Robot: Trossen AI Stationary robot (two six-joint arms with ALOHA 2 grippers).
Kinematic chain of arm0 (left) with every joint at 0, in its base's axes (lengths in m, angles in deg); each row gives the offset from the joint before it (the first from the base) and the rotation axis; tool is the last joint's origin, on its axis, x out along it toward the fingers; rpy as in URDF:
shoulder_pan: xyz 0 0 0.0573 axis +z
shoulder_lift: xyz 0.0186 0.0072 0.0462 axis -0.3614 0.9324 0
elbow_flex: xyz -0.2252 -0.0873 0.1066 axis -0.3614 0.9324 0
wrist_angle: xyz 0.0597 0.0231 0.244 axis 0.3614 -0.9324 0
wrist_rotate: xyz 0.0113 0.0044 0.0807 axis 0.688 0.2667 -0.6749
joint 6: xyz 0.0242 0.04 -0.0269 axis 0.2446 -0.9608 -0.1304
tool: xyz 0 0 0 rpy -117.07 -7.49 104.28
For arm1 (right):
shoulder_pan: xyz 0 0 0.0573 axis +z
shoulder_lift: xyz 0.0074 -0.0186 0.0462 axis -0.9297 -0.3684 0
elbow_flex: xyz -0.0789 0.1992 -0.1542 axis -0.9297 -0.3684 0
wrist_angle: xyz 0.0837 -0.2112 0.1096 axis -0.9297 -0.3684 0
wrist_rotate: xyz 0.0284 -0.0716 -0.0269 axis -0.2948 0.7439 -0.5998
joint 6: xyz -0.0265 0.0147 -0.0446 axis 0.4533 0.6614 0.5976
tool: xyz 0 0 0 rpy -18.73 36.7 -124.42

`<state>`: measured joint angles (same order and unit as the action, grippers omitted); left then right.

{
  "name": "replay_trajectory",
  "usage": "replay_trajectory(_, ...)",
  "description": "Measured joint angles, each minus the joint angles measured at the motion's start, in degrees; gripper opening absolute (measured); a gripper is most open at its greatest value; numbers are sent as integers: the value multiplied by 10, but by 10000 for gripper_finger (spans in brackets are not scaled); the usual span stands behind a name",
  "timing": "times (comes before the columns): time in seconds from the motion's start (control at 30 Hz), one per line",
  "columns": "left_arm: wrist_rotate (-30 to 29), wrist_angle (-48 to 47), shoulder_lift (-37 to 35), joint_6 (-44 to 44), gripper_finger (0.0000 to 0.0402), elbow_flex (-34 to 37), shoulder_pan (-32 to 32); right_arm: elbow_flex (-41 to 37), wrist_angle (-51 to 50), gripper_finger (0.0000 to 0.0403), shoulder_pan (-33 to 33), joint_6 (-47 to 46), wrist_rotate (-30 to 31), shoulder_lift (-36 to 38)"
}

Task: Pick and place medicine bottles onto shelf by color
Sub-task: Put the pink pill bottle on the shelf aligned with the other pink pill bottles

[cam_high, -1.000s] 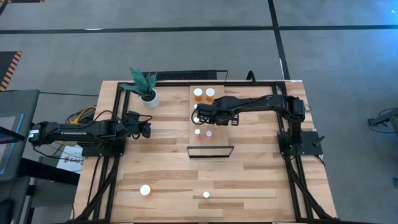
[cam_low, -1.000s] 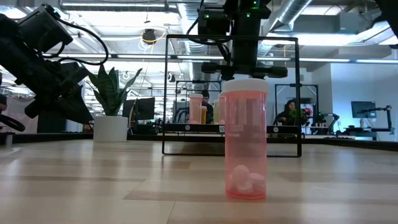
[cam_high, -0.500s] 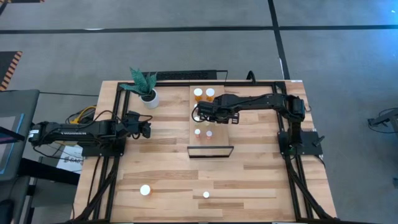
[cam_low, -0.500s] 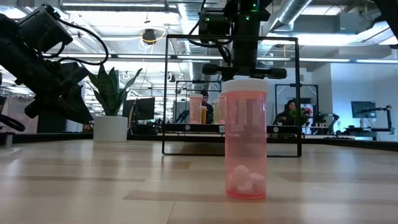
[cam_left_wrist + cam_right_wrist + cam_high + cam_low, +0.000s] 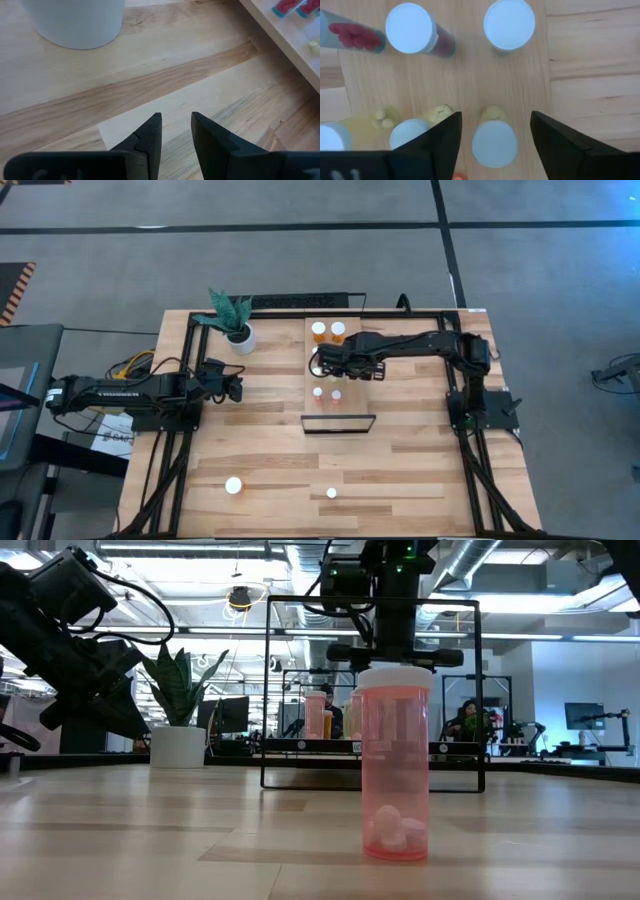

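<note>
Since a second ago the right gripper (image 5: 492, 132) has spread wide, jaws either side of a white-capped bottle (image 5: 492, 142) on the shelf (image 5: 350, 390), centre frame; release done, lifting clear comes next, I'd guess.

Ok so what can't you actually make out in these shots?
- Shelf, high view: the right arm covers its middle, so bottles there are hidden.
- Two loose bottles near the table's front edge, high view: too small to tell colour; only white caps show.
- Big pink bottle, low view: it blocks the shelf behind.
- Right end effector, right wrist view: the bottle below is cut off by the edge.
</note>
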<state>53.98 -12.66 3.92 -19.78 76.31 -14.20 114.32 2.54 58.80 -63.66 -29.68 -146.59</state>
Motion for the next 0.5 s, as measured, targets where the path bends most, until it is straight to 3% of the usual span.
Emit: replay_trajectory(0.5,0,0,0,0,91,0,0,3,-33,272,33,0,-9,41)
